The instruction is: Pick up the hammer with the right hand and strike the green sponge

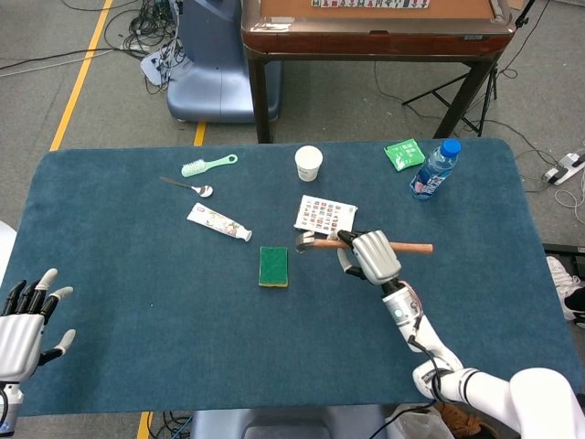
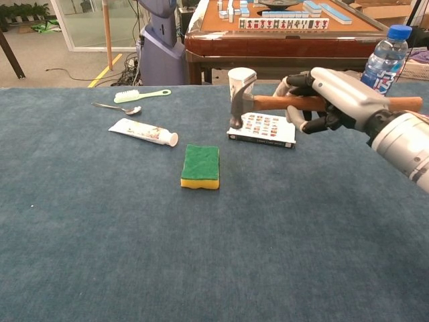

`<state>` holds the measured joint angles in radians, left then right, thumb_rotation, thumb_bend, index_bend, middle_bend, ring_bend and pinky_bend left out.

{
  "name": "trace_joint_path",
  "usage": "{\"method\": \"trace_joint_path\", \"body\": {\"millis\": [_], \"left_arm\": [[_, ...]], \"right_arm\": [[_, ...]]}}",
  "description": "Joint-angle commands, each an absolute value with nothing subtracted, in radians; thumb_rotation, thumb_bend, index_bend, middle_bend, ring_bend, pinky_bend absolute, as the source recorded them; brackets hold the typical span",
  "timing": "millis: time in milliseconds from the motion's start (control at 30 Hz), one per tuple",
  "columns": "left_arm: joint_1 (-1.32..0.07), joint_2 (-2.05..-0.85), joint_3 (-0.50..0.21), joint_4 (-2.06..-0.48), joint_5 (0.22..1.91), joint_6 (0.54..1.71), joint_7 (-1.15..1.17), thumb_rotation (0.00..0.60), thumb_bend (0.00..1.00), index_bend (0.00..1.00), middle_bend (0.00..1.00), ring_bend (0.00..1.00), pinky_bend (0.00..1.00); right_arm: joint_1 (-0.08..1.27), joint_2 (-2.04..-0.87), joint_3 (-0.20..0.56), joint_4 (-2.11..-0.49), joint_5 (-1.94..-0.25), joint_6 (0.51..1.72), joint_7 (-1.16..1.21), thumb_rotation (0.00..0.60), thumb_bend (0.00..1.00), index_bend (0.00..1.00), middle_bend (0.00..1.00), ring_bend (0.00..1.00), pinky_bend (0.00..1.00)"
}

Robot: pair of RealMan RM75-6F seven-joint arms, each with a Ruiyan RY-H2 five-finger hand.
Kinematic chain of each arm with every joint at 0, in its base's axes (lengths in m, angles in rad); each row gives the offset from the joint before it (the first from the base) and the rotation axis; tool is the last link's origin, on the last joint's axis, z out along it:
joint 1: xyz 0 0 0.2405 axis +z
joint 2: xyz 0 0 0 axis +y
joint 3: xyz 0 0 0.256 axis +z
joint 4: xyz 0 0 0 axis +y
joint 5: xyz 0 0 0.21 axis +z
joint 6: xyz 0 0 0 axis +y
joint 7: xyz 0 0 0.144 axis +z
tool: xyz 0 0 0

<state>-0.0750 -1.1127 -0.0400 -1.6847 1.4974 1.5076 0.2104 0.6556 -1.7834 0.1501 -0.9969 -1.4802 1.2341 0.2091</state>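
In front and to the right of the card box [image 2: 261, 129], right robot hand [image 1: 376, 257] grips hammer [image 2: 241, 98]; left robot hand [image 1: 23, 320] spread, holding nothing.

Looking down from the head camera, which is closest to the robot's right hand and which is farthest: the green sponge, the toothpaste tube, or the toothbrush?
From the right hand:
1. Green sponge, just to its left.
2. Toothpaste tube, farther left and back.
3. Toothbrush, near the far left edge.
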Motion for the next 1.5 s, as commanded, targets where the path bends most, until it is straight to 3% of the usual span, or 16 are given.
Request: {"method": "trace_joint_path", "body": {"millis": [33,700,800,967,1100,1367,1500], "left_arm": [[-0.079,-1.115,-0.039,-1.691,1.500,1.503,0.218,0.600,0.24,0.24,0.07,0.09,0.03],[-0.069,-1.112,-0.032,-1.704,1.490,1.507,0.229,0.600,0.24,0.24,0.07,0.09,0.03],[-0.068,-1.113,-0.031,-1.702,1.489,1.505,0.227,0.600,0.24,0.24,0.07,0.09,0.03],[-0.069,-1.113,-0.031,-1.701,1.491,1.506,0.223,0.600,0.24,0.24,0.07,0.09,0.03],[-0.068,-1.115,-0.031,-1.698,1.491,1.506,0.221,0.600,0.24,0.24,0.07,0.09,0.03],[-0.077,-1.120,-0.034,-1.693,1.491,1.495,0.217,0.600,0.24,0.24,0.07,0.09,0.03],[-0.080,-1.120,-0.038,-1.689,1.482,1.489,0.217,0.600,0.24,0.24,0.07,0.09,0.03]], "right_arm": [[0.637,-1.784,0.133,-0.974,-1.469,1.217,0.227,0.600,0.83,0.74,0.77,0.67,0.79],[0.616,-1.943,0.088,-0.643,-1.478,1.137,0.414,0.600,0.82,0.69,0.70,0.60,0.68],[0.611,-1.957,0.077,-0.611,-1.488,1.136,0.422,0.600,0.74,0.59,0.63,0.54,0.62],[0.599,-1.962,0.075,-0.596,-1.490,1.144,0.434,0.600,0.43,0.23,0.32,0.24,0.36],[0.571,-1.943,0.076,-0.626,-1.496,1.199,0.413,0.600,0.23,0.04,0.16,0.09,0.24],[0.511,-1.793,0.087,-0.822,-1.495,1.295,0.300,0.600,0.21,0.00,0.13,0.07,0.23],[0.460,-1.657,0.092,-1.005,-1.478,1.339,0.182,0.600,0.27,0.02,0.22,0.10,0.23]]}}
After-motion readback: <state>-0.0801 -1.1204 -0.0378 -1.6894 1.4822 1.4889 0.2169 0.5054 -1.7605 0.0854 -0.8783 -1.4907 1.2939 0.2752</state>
